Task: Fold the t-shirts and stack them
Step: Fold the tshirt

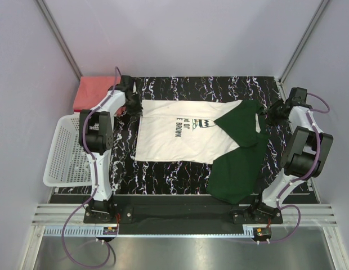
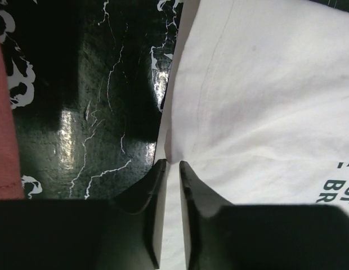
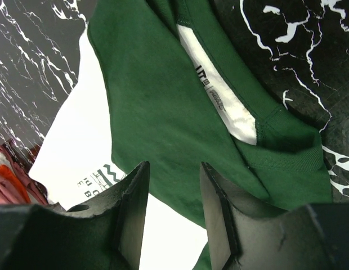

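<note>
Two t-shirts lie on the worktop (image 1: 180,87): one cream-white t-shirt (image 1: 174,138) spread at centre, one salmon-red t-shirt (image 1: 93,93) at 10 o'clock. Left tool (image 2: 173,164): jaws narrowly parted at the cream edge. Right tool (image 3: 173,169): jaws apart over green cloth.

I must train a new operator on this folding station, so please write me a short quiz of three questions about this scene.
1. True or false: the salmon-red shirt lies outside the white basket.
2. The cream-white shirt also has parts in: A red, B dark green, C blue.
3. Which gripper is over that shirt's collar label?
Key: 1 true; 2 B; 3 the right gripper.
</note>
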{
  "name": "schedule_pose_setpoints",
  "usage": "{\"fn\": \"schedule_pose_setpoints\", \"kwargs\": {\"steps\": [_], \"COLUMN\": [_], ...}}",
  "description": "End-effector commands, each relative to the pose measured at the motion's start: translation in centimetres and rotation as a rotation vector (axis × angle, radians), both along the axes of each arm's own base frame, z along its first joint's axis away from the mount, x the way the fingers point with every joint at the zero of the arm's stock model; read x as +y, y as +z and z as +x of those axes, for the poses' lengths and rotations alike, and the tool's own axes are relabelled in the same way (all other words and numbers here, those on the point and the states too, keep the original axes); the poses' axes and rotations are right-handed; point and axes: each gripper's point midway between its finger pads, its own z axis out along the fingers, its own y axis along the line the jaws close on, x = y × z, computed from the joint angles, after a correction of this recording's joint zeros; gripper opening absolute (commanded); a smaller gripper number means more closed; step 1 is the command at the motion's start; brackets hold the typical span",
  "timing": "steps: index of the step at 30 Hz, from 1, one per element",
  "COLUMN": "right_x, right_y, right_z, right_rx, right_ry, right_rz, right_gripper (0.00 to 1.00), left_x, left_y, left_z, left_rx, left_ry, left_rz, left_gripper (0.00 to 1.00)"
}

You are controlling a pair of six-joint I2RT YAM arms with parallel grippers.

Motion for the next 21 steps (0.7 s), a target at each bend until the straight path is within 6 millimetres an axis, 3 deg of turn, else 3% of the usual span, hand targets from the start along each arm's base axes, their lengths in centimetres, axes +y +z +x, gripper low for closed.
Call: {"fn": "schedule_pose_setpoints", "kwargs": {"steps": [1,3,4,6,7,8,10,11,13,17,21], "right_x": [0.2,1.2,2.0,3.9,4.4,5.1,5.4,5.7,5.9,6.3,7.5], "right_y": [1.1,0.3,0.8,-0.9,0.0,-1.3,-0.5,-1.3,-0.8,-1.9,-2.3], "right_z": [-0.6,-1.8,-2.3,-4.6,-5.0,-6.6,-7.5,-8.6,-9.1,-10.2,-10.2], "right_rx": [-0.02,0.019,0.013,0.065,0.035,0.07,0.034,0.05,0.023,0.049,0.049], "right_ry": [-0.004,-0.009,-0.009,-0.005,-0.025,-0.035,-0.082,-0.095,-0.114,-0.112,-0.114], "right_rz": [-0.02,-0.023,-0.022,0.004,0.007,0.014,0.009,0.019,0.011,-0.001,0.015], "right_gripper": [0.47,0.47,0.47,0.47,0.47,0.47,0.47,0.48,0.48,0.47,0.47], "left_x": [0.4,0.0,-0.1,-0.9,-1.3,-1.9,-3.0,-3.5,-5.5,-11.6,-15.4], "left_y": [1.9,3.1,4.4,6.6,8.5,9.6,12.5,13.3,15.1,14.4,14.7], "left_z": [1.6,2.0,2.2,2.3,2.2,2.0,1.3,0.9,-0.4,-4.7,-6.7], "left_rx": [-0.07,-0.101,-0.13,-0.173,-0.209,-0.227,-0.281,-0.291,-0.311,-0.259,-0.242], "left_ry": [0.003,-0.014,-0.028,-0.048,-0.057,-0.077,-0.108,-0.118,-0.177,-0.36,-0.439], "left_rz": [0.028,0.031,0.033,0.03,0.019,-0.002,-0.015,-0.029,-0.098,-0.192,-0.265], "left_gripper": [0.24,0.31,0.32,0.35,0.36,0.37,0.41,0.41,0.42,0.44,0.45]}}
